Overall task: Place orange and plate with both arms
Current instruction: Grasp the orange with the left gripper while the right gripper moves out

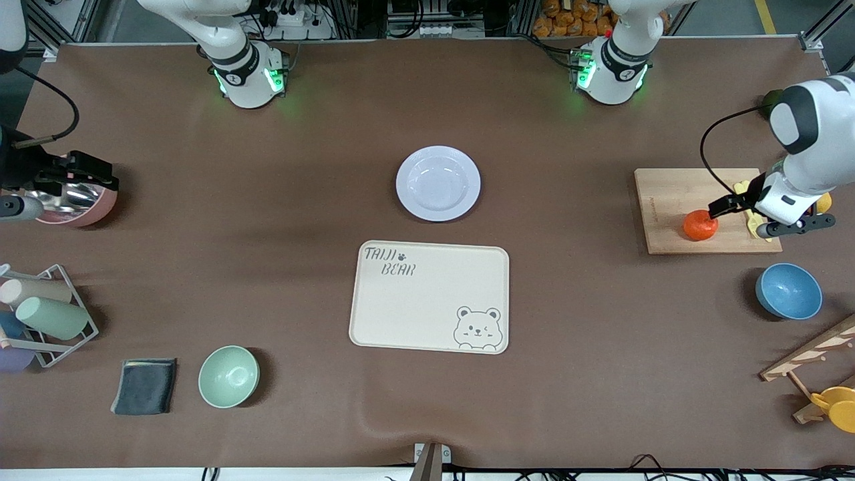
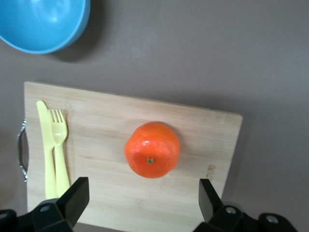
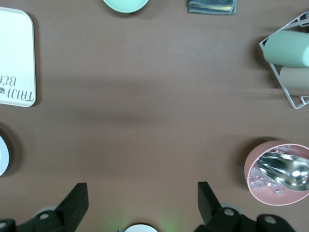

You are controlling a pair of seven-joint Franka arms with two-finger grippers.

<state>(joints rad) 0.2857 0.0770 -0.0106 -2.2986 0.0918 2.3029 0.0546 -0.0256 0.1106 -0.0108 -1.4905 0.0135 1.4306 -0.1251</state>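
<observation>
Hovering over the bamboo cutting board [image 1: 668, 200] at the left arm's end of the table, the left gripper [image 2: 140, 203] is held with fingers released and nothing grasped, the orange [image 2: 152, 150] lying between them below. The plate [image 1: 438, 183] sits mid-table, farther from the front camera than the bear-printed tray [image 1: 429, 296]. The right gripper [image 3: 140, 203], also spread wide and empty, waits beside the pink bowl [image 3: 277, 174]. The round fruit could be nudged into rolling off the board if the descent is off-centre.
</observation>
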